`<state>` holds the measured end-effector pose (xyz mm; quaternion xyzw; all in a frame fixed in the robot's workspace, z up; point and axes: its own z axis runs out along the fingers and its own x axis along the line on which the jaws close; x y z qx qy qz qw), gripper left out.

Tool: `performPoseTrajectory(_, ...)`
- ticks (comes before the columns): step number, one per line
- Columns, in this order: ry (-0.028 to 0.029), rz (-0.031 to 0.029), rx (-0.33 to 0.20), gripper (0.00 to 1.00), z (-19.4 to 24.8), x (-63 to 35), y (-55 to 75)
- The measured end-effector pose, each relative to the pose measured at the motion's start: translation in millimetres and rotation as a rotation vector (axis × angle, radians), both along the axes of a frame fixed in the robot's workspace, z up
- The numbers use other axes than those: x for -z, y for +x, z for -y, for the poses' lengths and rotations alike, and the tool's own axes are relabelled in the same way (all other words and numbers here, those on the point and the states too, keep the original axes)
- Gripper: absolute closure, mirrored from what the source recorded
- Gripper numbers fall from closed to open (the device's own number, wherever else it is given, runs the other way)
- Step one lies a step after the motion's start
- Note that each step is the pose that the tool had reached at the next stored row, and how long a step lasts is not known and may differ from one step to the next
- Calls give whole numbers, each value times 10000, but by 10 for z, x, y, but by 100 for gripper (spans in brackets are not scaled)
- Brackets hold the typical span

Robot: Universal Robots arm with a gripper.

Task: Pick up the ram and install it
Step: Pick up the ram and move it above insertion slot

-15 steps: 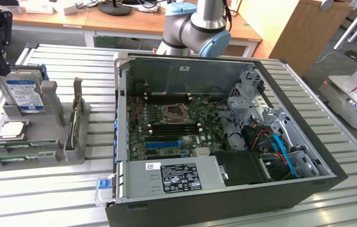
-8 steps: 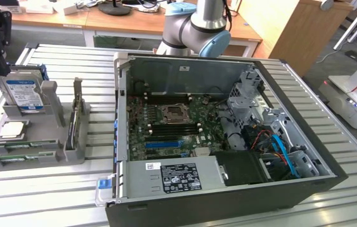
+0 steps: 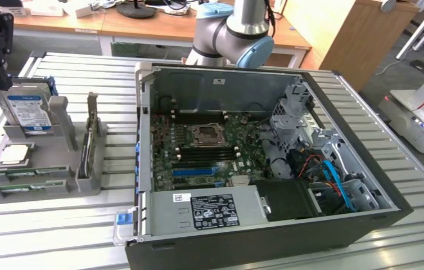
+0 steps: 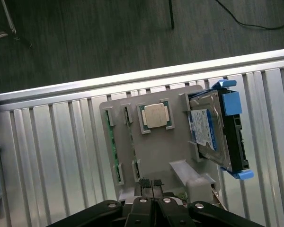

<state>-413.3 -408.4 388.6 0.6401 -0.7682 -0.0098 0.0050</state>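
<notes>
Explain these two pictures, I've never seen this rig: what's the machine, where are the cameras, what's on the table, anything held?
The machine is a Universal Robots arm, grey with blue joint caps, ending in a black gripper. One picture comes from a camera off the arm, looking over the slatted metal table. The other comes from a camera on the wrist, looking down past the gripper. On the table stand an open computer case, its motherboard exposed, and a grey parts holder carrying a hard drive, a CPU chip and green RAM sticks in slots. The gripper hangs above the holder, shut, with nothing visibly held.
</notes>
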Motion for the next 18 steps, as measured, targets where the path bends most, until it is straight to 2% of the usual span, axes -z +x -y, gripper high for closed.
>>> performPoseTrajectory(8,0,0,1,89,6,0,-1)
performPoseTrajectory(10,0,-1,0,77,10,0,-1)
performPoseTrajectory(11,-1,0,0,77,10,0,-1)
performPoseTrajectory(12,0,0,1,71,10,0,-1)
performPoseTrajectory(13,0,0,1,71,10,0,-1)
performPoseTrajectory(14,0,0,1,64,10,0,-1)
performPoseTrajectory(18,0,0,0,64,11,0,-1)
